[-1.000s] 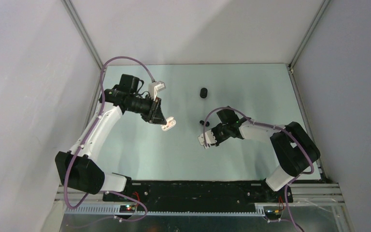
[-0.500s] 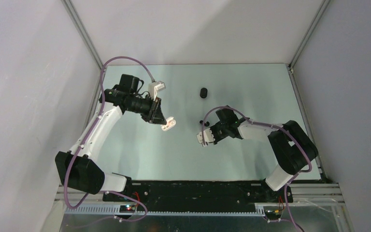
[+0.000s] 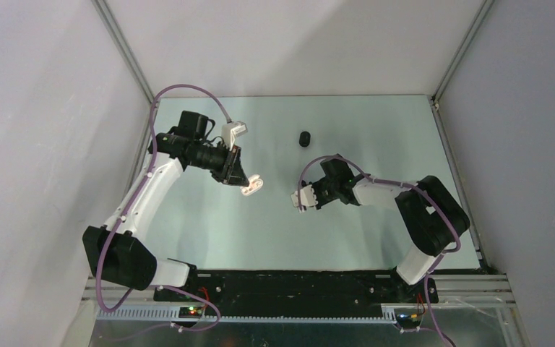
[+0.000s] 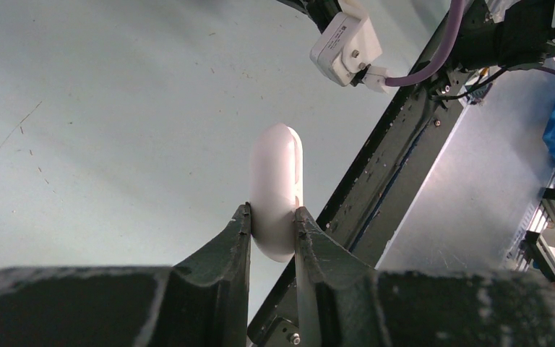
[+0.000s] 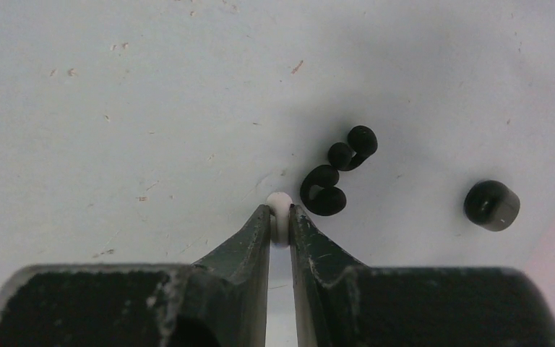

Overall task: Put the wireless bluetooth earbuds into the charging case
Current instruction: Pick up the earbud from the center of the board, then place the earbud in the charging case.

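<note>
My left gripper (image 4: 272, 211) is shut on a white oval charging case (image 4: 278, 159) and holds it above the table, left of centre in the top view (image 3: 253, 186). The case's seam edge faces the camera. My right gripper (image 5: 280, 210) is shut on a tiny white earbud (image 5: 279, 200), which is pinched at the fingertips just over the table. Two black earbuds (image 5: 325, 194) (image 5: 354, 148) lie touching each other just beyond its right fingertip. A black case (image 5: 491, 205) sits further right; in the top view it lies at the back middle (image 3: 304, 138).
The pale green table (image 3: 376, 137) is walled in by white panels on the left, back and right. A black rail (image 3: 296, 282) runs along the near edge. The right arm's white wrist camera (image 4: 345, 49) shows at the top of the left wrist view.
The right arm has shifted a little left and toward the back, and its jaws have narrowed slightly. The left arm and the white case have not moved.
</note>
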Motion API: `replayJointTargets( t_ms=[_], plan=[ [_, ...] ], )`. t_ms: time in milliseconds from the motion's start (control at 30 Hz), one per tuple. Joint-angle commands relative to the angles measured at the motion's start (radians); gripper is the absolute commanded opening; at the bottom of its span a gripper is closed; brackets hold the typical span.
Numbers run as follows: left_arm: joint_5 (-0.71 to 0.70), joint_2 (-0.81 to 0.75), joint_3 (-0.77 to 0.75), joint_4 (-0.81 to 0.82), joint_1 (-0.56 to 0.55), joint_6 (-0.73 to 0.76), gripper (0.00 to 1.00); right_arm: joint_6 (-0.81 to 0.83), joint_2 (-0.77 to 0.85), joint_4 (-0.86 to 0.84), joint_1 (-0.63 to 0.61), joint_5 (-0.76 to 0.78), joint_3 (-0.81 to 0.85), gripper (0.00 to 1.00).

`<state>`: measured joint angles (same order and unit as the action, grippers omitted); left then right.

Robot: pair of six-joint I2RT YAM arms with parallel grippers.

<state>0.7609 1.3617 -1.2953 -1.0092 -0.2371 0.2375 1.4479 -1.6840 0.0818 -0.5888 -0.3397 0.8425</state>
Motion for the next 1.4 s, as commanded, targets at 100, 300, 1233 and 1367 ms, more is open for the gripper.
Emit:
replayJointTargets(
  t_ms=[100, 300, 1233, 1367],
  plan=[
    [0.01, 0.002, -0.03, 0.008, 0.011, 0.023, 0.0, -0.025, -0.005, 0.019, 0.008, 0.009, 0.06, 0.15],
    [0.017, 0.008, -0.031, 0.008, 0.013, 0.024, 0.0, -0.043, 0.054, 0.229, 0.018, -0.037, 0.153, 0.0],
    [0.132, 0.349, -0.41, 0.055, -0.214, -0.077, 0.0, -0.308, 0.139, 1.021, -0.231, -0.172, 0.915, 0.0],
    [0.139, 0.338, -0.399, 0.057, -0.225, -0.091, 0.0, -0.294, 0.104, 0.996, -0.267, -0.079, 0.912, 0.0]
  ],
)
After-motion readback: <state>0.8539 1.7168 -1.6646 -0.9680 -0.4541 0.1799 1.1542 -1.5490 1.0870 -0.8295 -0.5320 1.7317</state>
